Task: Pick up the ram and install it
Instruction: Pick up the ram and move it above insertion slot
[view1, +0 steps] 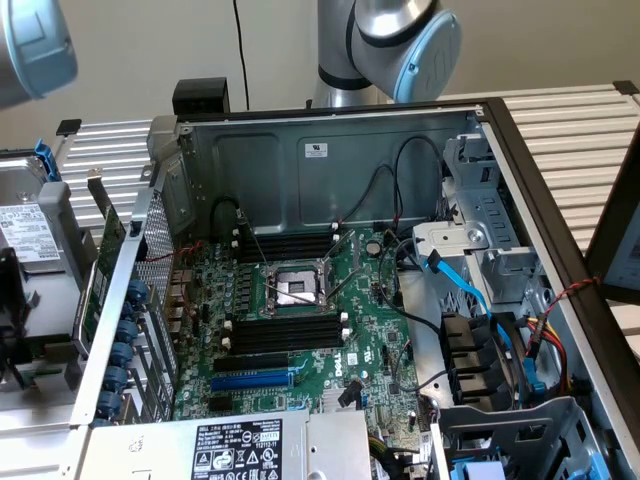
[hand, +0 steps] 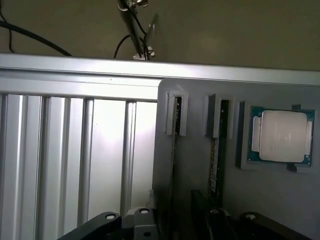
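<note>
Ram (hand: 173, 160) stood on edge in a narrow slot of the grey holder (hand: 280, 200), which rested on the slatted aluminium bench (hand: 65, 160). A second stick (hand: 215, 165) occupied the neighbouring slot and a processor (hand: 282, 136) lay in a recess beside it. The gripper (hand: 172, 222) hung directly over the first stick, which was presented edge-on. Its jaws were parted to either side of the stick's line and grasped nothing. Whether they touched the board could not be established. The open computer case showed the motherboard (view1: 370, 330) with its black memory slots (view1: 285, 330) unoccupied, well apart from the holder. Assessment: the stick is judged light, thin and stiff, yet liable to damage if bent, twisted or pinched on its chips. The soundest hold appears to be across the two flat faces near mid-length, along the exposed upper edge. This keeps the stick square and leaves the contact edge untouched.
</note>
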